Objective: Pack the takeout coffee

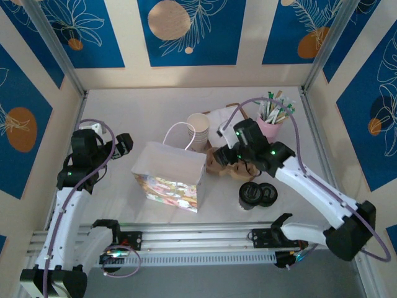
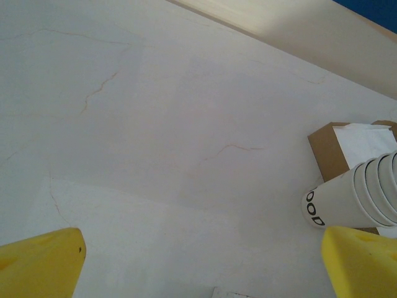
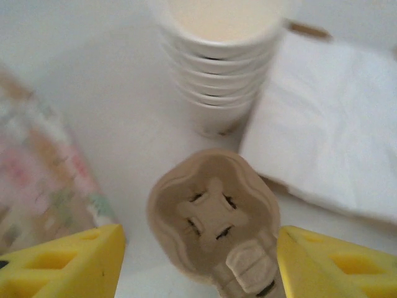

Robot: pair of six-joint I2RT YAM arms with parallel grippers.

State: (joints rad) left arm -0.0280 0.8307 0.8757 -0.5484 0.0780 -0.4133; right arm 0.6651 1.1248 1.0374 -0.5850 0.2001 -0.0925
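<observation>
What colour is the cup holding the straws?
The cup is pink, clearest in the top external view.

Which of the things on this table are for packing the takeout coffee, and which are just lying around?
For the job: stack of paper cups, black lids, cardboard carrier, probably the printed bag.
Lying about: napkins, pink cup of sticks.

Thing: a stack of round black cup lids.
Pose: lying flat, stacked.
Place: on the table, lower right of centre in the top view.
Neighbour: second black round (image 1: 268,194) thing just beside its right side; cup or bare lid, cannot tell.
</observation>
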